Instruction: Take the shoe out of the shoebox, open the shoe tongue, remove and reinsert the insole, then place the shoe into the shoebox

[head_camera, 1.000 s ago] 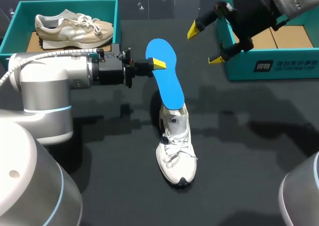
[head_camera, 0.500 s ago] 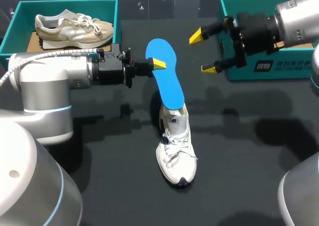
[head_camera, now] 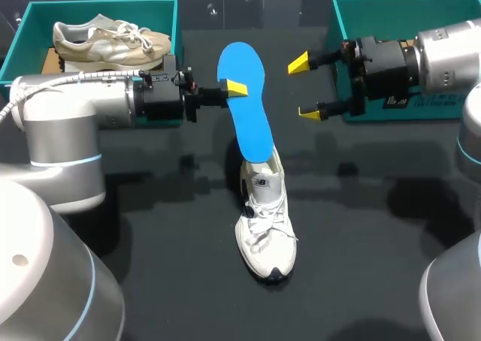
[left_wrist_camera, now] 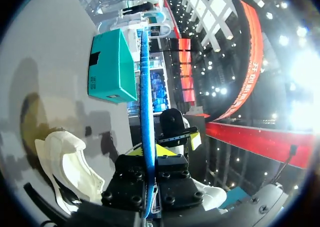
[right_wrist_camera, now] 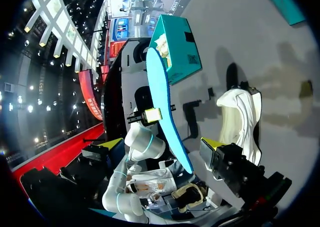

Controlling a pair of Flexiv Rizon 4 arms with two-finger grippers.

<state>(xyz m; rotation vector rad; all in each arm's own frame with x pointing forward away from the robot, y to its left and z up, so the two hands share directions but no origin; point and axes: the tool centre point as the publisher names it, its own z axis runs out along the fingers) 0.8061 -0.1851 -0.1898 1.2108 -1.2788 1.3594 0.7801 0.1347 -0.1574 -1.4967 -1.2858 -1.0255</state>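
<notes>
A blue insole (head_camera: 244,104) stands tilted over the table, its near end in the air above the heel of a white shoe (head_camera: 263,221) that lies mid-table. My left gripper (head_camera: 234,89) is shut on the insole's upper part from the left. In the left wrist view the insole (left_wrist_camera: 145,102) runs edge-on between the closed fingers, with the white shoe (left_wrist_camera: 70,162) beside them. My right gripper (head_camera: 304,87) hangs open just right of the insole, not touching it. In the right wrist view the insole (right_wrist_camera: 167,117) and the shoe (right_wrist_camera: 240,117) lie ahead of that open gripper (right_wrist_camera: 162,147).
A teal shoebox (head_camera: 22,37) at the back left holds a beige shoe (head_camera: 109,40). Another teal shoebox (head_camera: 421,104) stands at the back right, behind my right arm. The same back-right box (left_wrist_camera: 112,67) shows in the left wrist view.
My right gripper has come down a little and turned beside the insole, staying open. The left gripper has lifted the insole slightly.
</notes>
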